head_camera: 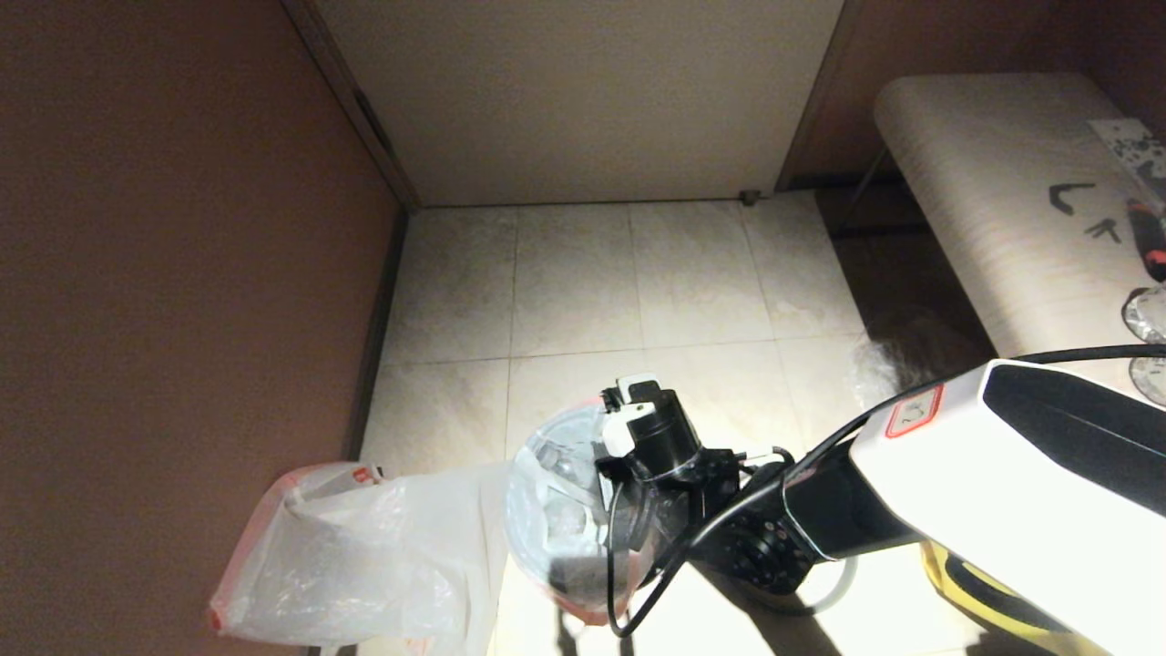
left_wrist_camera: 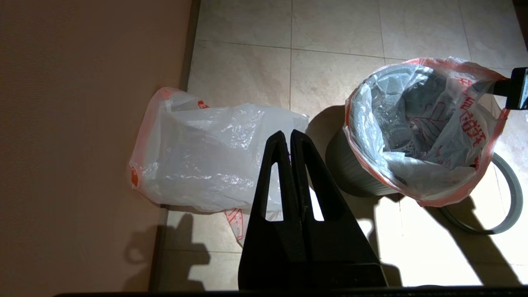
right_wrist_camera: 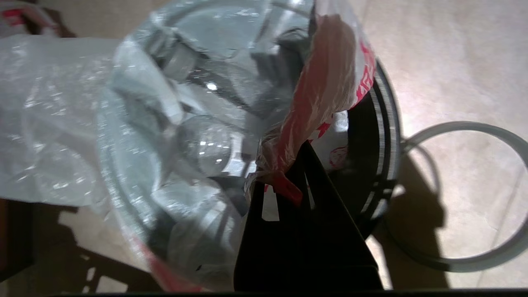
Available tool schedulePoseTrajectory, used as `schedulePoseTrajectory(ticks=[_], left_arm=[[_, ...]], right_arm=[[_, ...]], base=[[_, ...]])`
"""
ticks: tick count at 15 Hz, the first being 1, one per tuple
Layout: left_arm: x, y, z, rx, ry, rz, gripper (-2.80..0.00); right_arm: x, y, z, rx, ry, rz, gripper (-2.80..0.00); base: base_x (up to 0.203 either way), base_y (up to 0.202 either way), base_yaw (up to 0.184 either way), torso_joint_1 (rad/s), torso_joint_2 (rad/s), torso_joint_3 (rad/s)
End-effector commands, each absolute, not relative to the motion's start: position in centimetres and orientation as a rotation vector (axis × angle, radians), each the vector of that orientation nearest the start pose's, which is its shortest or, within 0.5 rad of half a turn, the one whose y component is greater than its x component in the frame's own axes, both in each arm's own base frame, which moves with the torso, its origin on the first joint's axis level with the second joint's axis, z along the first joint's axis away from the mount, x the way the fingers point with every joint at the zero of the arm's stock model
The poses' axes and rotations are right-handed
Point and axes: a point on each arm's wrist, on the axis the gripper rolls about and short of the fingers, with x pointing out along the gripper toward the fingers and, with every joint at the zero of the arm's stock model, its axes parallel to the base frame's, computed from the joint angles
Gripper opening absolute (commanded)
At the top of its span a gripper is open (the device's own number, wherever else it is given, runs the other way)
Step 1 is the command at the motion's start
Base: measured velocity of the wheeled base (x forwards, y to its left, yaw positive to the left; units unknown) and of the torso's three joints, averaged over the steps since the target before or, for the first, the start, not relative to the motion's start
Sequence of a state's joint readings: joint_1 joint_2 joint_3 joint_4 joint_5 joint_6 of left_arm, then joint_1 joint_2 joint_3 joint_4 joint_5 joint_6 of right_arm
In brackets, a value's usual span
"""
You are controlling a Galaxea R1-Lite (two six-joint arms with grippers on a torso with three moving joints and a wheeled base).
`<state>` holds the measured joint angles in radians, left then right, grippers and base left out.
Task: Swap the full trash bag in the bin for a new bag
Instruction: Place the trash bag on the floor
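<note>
Right gripper (right_wrist_camera: 284, 185) has its fingers pinched on the pinkish-red edge of the full trash bag (left_wrist_camera: 416, 132), that lumpy translucent white sack with clear bottles and red-printed wrappers showing through. The bag sits inside the small round black bin (left_wrist_camera: 350, 169), mouth draped over the top, so by my reckoning the lift-out is only starting. The thin grey hoop (left_wrist_camera: 501, 198) that clamps the rim lies loose on the tiled floor (head_camera: 638, 273) beside the bin (one step done, I'd say). The new bag (left_wrist_camera: 206, 161), plain smooth whitish plastic, lies crumpled on the floor against the brown wall (head_camera: 182, 273), just beside the bin, untouched. The left gripper (left_wrist_camera: 291, 138) hangs over it, fingers pressed together and empty. A pale desk (head_camera: 1002, 210) stands well off. Left: pull out, reline, refit hoop.
</note>
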<state>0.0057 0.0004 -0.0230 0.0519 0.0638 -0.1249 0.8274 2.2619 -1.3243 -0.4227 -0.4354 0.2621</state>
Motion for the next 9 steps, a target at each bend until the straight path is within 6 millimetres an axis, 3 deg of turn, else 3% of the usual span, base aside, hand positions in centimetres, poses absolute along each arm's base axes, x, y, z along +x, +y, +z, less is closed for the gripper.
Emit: schedulePoseTrajectory(ticks=[1, 9], left_arm=[[-2.5, 0.1, 7.6, -0.125, 0.025, 0.072, -2.80], [-2.5, 0.1, 7.7, -0.125, 0.026, 0.072, -2.80]], right_arm=[[30.6, 32.1, 9.0, -0.037, 0.456, 0.345, -2.80], [28.9, 31.8, 13.7, 0.027, 0.387, 0.413, -2.80]], base=[[0.000, 0.000, 0.000, 0.000, 0.00, 0.000], [0.000, 0.000, 0.000, 0.000, 0.00, 0.000]])
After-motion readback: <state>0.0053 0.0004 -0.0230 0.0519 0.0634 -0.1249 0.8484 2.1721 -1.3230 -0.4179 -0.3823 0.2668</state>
